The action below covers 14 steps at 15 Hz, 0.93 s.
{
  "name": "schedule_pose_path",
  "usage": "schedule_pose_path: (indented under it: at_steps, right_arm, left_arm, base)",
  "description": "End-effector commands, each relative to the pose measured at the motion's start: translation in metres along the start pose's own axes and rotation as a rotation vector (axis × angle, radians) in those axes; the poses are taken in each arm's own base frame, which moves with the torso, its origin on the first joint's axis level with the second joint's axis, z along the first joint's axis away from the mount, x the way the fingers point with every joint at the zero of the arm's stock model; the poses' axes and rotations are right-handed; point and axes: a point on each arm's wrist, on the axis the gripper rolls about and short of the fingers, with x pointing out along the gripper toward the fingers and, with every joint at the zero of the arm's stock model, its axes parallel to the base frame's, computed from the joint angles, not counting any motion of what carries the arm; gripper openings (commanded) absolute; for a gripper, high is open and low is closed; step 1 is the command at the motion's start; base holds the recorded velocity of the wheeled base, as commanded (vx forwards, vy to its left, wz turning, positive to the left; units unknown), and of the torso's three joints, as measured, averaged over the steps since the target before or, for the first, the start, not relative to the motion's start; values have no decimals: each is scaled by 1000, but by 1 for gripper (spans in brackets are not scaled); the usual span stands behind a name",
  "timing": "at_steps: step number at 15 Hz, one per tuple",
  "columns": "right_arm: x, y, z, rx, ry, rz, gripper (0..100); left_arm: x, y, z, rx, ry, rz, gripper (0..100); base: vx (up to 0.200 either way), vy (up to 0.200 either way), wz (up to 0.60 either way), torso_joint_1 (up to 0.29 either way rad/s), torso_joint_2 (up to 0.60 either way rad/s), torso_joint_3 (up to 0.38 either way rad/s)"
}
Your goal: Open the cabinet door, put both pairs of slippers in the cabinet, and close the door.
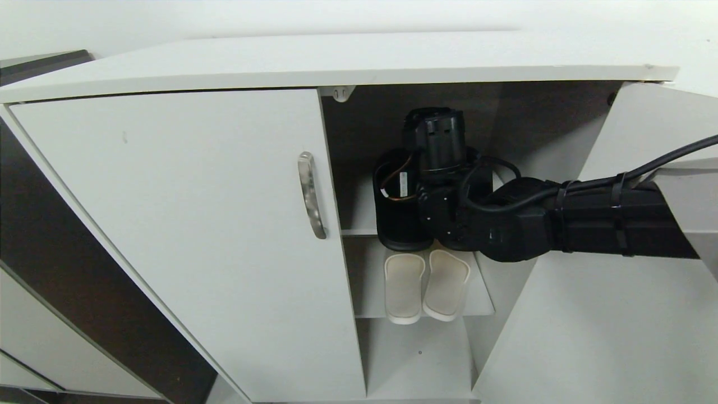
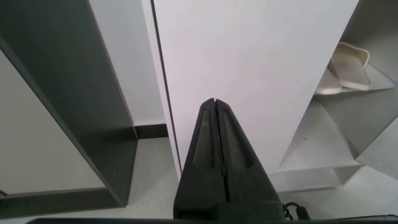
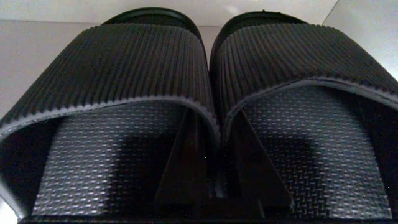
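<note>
At the lower centre of the left wrist view, the left end effector (image 2: 214, 109) has its fingers pressed together on nothing and faces the closed left door (image 2: 249, 74). Farther in, at the lower centre of the head view, the white slippers (image 1: 426, 283) lie side by side on the middle shelf (image 1: 367, 280), heels at its front lip. Deepest, at centre frame, the right end effector (image 3: 214, 124) pinches the black slippers (image 3: 137, 68) by their inner edges over the upper shelf (image 1: 359, 221). Their heels seem to overhang that shelf. If released there, the pair could tip out onto the white ones. A strap could also snag a finger on withdrawal, dragging them out and blocking the open door (image 1: 589, 336).
</note>
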Motion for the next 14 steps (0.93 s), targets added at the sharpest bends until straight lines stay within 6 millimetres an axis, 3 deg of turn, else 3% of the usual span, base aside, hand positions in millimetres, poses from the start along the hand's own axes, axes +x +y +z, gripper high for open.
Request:
schedule_pose_path:
  at_steps: [1, 8, 9, 14]
  right_arm:
    - [1, 1, -2, -2, 3, -1, 0]
    - [3, 2, -8, -10, 14, -2, 0]
    - [3, 2, -8, -10, 14, -2, 100]
    - [-5, -2, -12, -34, 34, 3, 100]
  left_arm:
    - [0, 0, 0, 0, 1, 0, 0]
    - [0, 0, 0, 0, 1, 0, 0]
    - [0, 0, 0, 0, 1, 0, 0]
    - [0, 0, 0, 0, 1, 0, 0]
  base:
    - [0, 0, 0, 0, 0, 0]
    - [0, 0, 0, 0, 0, 0]
    - [0, 0, 0, 0, 0, 0]
    - [0, 0, 0, 0, 0, 0]
